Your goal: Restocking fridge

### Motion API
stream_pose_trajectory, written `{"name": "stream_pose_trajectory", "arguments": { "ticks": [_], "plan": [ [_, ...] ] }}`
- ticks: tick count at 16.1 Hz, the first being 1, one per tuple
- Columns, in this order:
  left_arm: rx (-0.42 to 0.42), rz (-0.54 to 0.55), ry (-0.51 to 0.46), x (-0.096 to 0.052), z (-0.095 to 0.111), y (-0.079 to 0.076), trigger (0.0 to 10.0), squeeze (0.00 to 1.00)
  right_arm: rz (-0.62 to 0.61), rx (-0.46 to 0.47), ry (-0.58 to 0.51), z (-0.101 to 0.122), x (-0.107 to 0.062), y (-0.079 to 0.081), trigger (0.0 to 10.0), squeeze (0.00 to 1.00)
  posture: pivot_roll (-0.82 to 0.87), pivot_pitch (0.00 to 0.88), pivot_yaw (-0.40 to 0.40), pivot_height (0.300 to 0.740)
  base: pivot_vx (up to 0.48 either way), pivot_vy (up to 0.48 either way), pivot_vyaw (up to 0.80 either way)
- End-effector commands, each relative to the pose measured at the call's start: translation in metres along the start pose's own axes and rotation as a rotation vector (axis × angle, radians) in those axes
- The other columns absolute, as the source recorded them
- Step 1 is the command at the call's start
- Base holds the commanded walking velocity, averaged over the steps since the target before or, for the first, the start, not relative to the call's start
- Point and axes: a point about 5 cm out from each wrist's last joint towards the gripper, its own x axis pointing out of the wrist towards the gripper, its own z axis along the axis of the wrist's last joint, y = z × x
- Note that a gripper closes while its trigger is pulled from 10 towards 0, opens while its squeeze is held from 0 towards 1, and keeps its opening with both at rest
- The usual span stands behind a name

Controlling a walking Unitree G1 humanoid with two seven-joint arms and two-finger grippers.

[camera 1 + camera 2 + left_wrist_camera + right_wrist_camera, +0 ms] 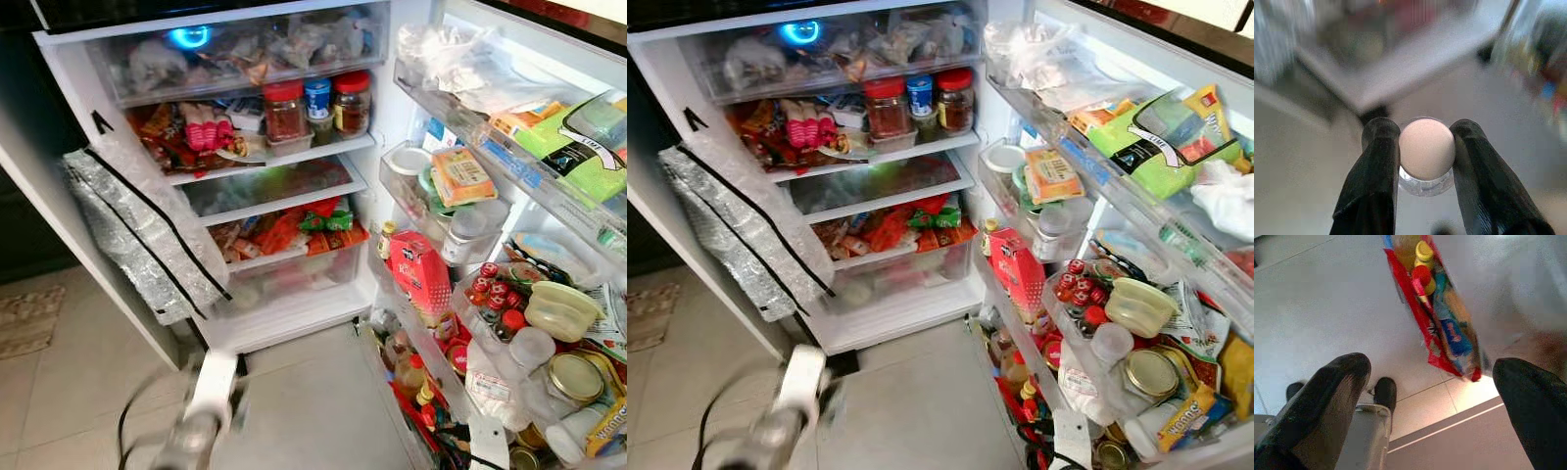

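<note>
Left gripper [1426, 147] is clamped on a small clear jar with a pale round lid [1426, 148], one finger on each side of the lid; in the head views that arm [201, 416] sits low, just in front of the open fridge [284, 313], blurred, so it looks to be mid-motion. Right gripper [1430, 372] hangs idle with fingers spread wide and nothing between them, over the floor near a red bag of bottles [1437, 318]. Risks, as I judge them: the hold is on a smooth round lid, so a fast swing could let the jar slip or rotate out and drop on the tile. The silver insulated bag [142, 230] hangs off the fridge's left edge and sticks into the approach path; the arm could snag it. Fridge shelves are packed: red-lidded jars [286, 110] on the upper shelf, packets in the drawers below. Door racks on the fridge's right are just as crammed, with a red carton [419, 269] and small red-capped bottles [490, 289]. Free spots are few; pushing the jar in could knock a neighbour over.
</note>
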Motion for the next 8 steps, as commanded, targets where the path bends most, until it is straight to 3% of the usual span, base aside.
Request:
{"name": "stream_pose_trajectory", "arguments": {
  "ticks": [1, 3, 8],
  "plan": [
    [-0.014, -0.001, -0.075, 0.003, 0.013, 0.0, 10.0, 0.0, -0.004, -0.014, 0.005, 0.001, 0.0, -0.003, 10.0, 0.0, -0.04, 0.051, -0.004, 0.74, 0.0, 0.0, 0.0],
    [-0.03, -0.031, -0.197, 0.005, 0.035, -0.002, 10.0, 0.0, -0.01, -0.034, 0.002, 0.002, 0.0, -0.005, 10.0, 0.0, -0.04, 0.058, -0.008, 0.74, 0.0, 0.0, 0.0],
    [-0.027, -0.102, -0.363, -0.002, 0.05, -0.02, 10.0, 0.0, 0.01, -0.077, 0.031, -0.007, -0.002, -0.009, 10.0, 0.0, -0.01, 0.078, -0.014, 0.74, 0.0, 0.0, 0.0]
  ]
}}
